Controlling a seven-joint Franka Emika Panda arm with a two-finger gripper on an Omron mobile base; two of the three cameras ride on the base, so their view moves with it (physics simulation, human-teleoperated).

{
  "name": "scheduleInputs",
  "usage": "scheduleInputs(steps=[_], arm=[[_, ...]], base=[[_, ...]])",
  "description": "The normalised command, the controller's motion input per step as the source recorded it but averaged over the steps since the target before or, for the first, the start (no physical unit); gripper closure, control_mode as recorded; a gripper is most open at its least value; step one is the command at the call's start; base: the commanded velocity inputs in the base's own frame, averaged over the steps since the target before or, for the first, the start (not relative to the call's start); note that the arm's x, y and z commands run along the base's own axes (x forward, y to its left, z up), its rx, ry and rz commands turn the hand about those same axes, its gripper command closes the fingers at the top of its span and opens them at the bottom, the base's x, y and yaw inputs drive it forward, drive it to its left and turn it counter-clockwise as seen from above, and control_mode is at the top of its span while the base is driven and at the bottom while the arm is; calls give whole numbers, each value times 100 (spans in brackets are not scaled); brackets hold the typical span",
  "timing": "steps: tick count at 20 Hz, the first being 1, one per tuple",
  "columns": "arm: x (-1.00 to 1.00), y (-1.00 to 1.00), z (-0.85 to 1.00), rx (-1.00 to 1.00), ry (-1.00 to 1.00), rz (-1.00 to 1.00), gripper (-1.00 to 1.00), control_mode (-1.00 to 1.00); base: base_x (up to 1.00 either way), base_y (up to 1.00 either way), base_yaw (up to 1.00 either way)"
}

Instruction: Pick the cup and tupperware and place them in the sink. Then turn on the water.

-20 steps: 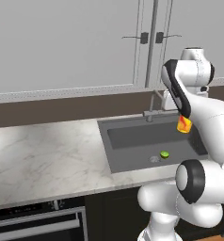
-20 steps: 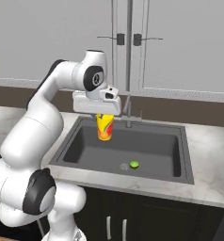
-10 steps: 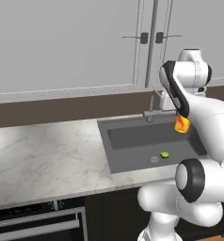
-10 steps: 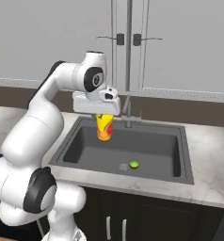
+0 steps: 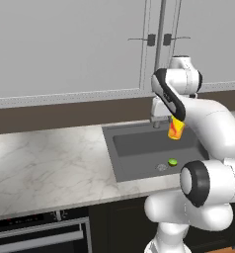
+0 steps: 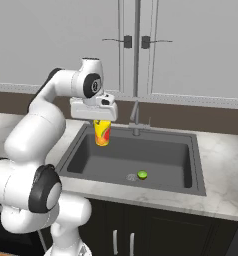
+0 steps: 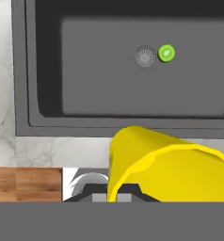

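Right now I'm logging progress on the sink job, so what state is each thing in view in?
Two-finger gripper: shut on the small yellow tumbler with a red-orange patch.
Small yellow tumbler: held in the air above the sink.
Dark grey recessed sink: dry, no tumbler inside.
Slim grey faucet: off, no stream.
Small green round object: lying in the basin by the round metal drain.
Upper cabinet doors: closed.

One cup (image 6: pixel 102 133), one sink (image 6: pixel 91 156), one faucet (image 6: pixel 135 120), one drain (image 7: pixel 145 57), one green round object (image 7: pixel 166 53).
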Motion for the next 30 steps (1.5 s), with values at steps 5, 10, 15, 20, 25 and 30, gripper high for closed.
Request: scheduleInputs(steps=[5,10,15,20,25,30], arm=[[32,18,-29,0,0,0,100,-100],[31,5,-38,0,0,0,100,-100],[28,0,-48,0,0,0,100,-100],[21,0,-52,0,0,0,100,-100],[15,0,-57,0,0,1,100,-100],[10,0,-56,0,0,1,100,-100]], base=[[0,0,0],[0,0,0],[0,0,0],[0,0,0],[0,0,0],[0,0,0]])
